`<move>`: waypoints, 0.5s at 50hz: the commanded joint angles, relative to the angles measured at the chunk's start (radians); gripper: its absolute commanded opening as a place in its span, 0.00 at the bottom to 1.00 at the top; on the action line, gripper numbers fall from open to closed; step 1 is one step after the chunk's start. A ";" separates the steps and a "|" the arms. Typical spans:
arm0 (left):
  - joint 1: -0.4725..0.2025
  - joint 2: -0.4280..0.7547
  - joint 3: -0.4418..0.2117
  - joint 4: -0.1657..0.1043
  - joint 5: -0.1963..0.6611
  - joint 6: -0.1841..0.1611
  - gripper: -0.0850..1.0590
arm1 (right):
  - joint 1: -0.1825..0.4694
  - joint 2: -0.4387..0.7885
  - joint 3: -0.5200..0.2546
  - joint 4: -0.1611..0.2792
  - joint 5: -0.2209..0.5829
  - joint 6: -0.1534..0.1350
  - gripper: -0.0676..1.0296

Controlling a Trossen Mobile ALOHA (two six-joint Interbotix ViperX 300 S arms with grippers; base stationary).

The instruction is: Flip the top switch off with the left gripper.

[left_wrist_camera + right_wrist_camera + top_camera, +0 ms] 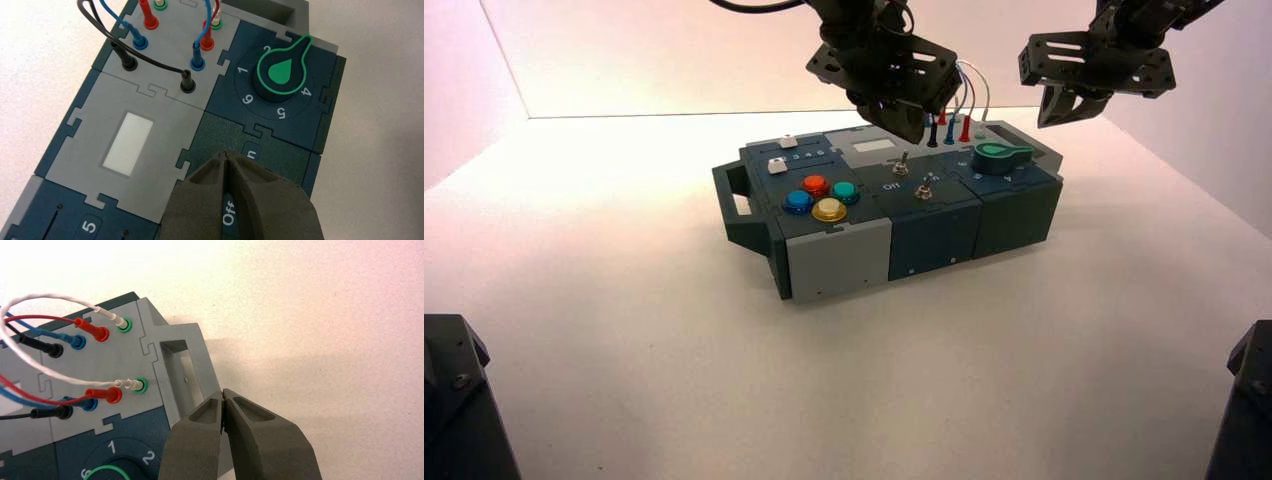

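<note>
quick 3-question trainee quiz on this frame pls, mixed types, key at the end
1. True or false: the left gripper hangs over the box, behind the top switch.
2. In the high view, where is the right gripper? A) on the coloured buttons B) raised near the box's right end C) resting on the table
3. Fill in: the white word printed beside the top switch is ___.

Key: 1 true. 2 B. 3 Off.
</note>
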 commanded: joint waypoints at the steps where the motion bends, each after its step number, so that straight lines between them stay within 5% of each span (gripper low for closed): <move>1: -0.003 -0.028 -0.021 -0.003 -0.003 0.002 0.05 | 0.000 -0.005 -0.031 -0.002 -0.006 -0.002 0.04; 25: -0.002 -0.015 -0.032 -0.003 -0.003 0.002 0.05 | 0.043 0.003 -0.034 0.003 0.018 0.000 0.04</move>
